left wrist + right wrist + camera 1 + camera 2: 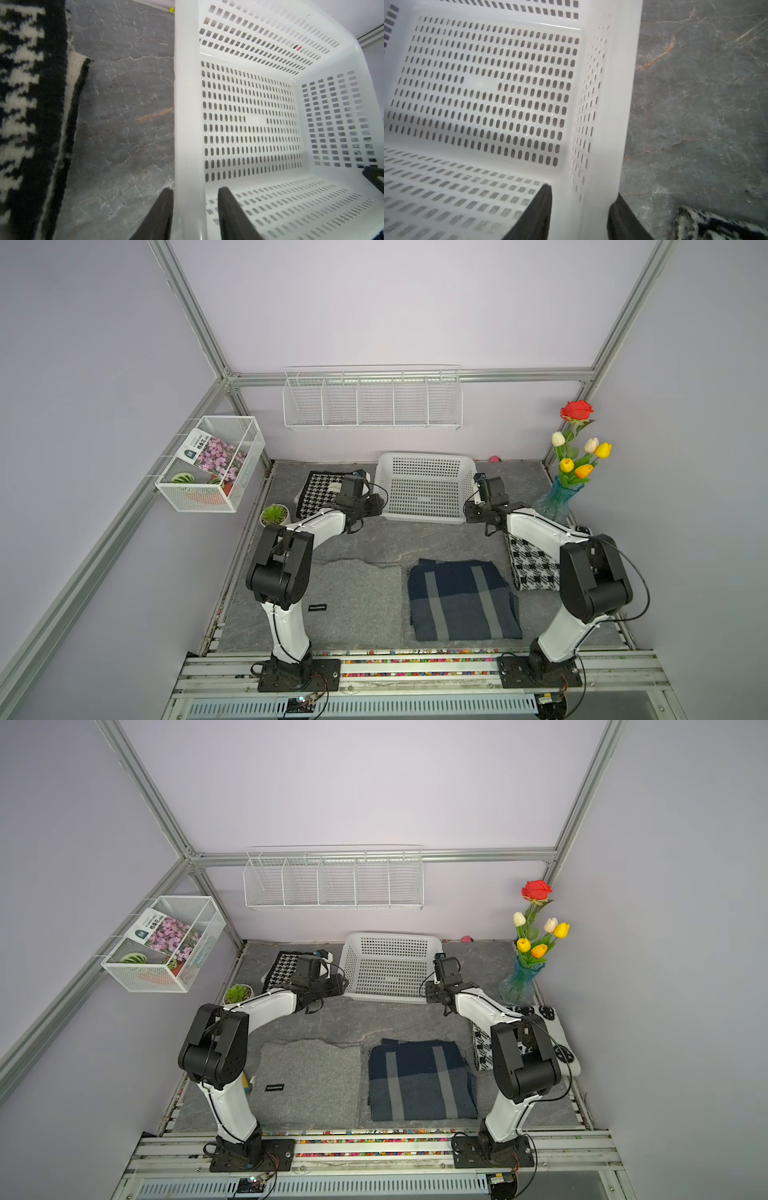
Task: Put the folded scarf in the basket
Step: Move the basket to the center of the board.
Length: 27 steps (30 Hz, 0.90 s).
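One rectangular perforated white plastic basket (426, 466), flared rim.

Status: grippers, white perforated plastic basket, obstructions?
Left gripper and right gripper astride opposite side walls of white perforated plastic basket, grip unconfirmed. Basket empty. Navy grey-striped folded scarf outside it, untouched. Nothing blocking.

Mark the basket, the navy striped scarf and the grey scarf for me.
basket (424, 493), in a top view, its bare floor.
navy striped scarf (461, 601), in a top view, its middle.
grey scarf (357, 605), in a top view, its middle.
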Motion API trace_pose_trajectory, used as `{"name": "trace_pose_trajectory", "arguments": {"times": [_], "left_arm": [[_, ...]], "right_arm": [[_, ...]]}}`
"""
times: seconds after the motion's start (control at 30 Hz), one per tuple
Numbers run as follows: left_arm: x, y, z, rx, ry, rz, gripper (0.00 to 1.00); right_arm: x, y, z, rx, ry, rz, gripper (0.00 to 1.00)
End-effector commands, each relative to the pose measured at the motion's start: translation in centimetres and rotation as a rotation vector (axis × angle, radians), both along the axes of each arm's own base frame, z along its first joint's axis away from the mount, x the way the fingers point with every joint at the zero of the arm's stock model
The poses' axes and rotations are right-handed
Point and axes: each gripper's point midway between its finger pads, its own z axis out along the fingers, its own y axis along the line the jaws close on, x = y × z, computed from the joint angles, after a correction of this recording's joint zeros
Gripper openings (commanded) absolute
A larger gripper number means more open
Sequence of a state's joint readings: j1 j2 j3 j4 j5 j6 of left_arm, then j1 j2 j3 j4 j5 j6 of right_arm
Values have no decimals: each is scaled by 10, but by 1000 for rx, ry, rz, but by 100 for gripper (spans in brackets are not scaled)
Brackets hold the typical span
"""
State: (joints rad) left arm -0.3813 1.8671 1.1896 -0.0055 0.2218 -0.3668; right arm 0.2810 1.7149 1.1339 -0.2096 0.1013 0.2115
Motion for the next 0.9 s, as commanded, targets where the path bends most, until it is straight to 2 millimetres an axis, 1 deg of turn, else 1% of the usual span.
{"name": "trace_pose_trajectory", "arguments": {"times": [0.0, 0.17, 0.2, 0.23, 0.27, 0.3, 0.33, 0.37, 0.43, 0.47, 0.6, 0.63, 0.7, 0.77, 0.87], "left_arm": [[-19, -6, 3, -15, 32, -22, 40], [-37, -10, 4, -5, 49, -25, 35], [-42, -11, 3, -7, 60, -27, 31], [-47, -11, 1, -7, 76, -30, 23], [-54, -11, -2, -8, 95, -27, 21], [-61, -13, -3, -12, 111, -37, 22], [-67, -14, -4, -11, 120, -41, 26], [-72, -15, -4, -5, 120, -42, 28], [-78, -14, 0, -2, 109, -43, 27], [-81, -15, 1, -8, 103, -47, 28], [-84, -16, 6, -24, 95, -58, 33], [-85, -16, 8, -22, 94, -56, 36], [-86, -15, 11, -29, 85, -56, 37], [-87, -16, 17, -38, 69, -58, 43], [-88, -11, 27, -28, 41, -47, 51]], "right_arm": [[-26, 3, -5, 44, 54, 5, 46], [-43, 0, -2, 60, 52, -3, 46], [-46, -1, -2, 60, 51, -7, 46], [-50, -3, -3, 56, 53, -11, 45], [-53, -5, -2, 53, 53, -15, 46], [-56, -7, -1, 54, 46, -20, 46], [-58, -7, 2, 62, 27, -23, 45], [-59, -8, 5, 65, 14, -23, 45], [-61, -9, 8, 62, 15, -22, 45], [-62, -10, 9, 60, 14, -23, 47], [-64, -13, 17, 64, -27, -35, 49], [-64, -11, 19, 75, -31, -30, 51], [-64, -6, 22, 98, -31, -16, 53], [-66, -6, 26, 105, -38, -17, 58], [-72, -13, 38, 97, -79, -41, 65]]}}
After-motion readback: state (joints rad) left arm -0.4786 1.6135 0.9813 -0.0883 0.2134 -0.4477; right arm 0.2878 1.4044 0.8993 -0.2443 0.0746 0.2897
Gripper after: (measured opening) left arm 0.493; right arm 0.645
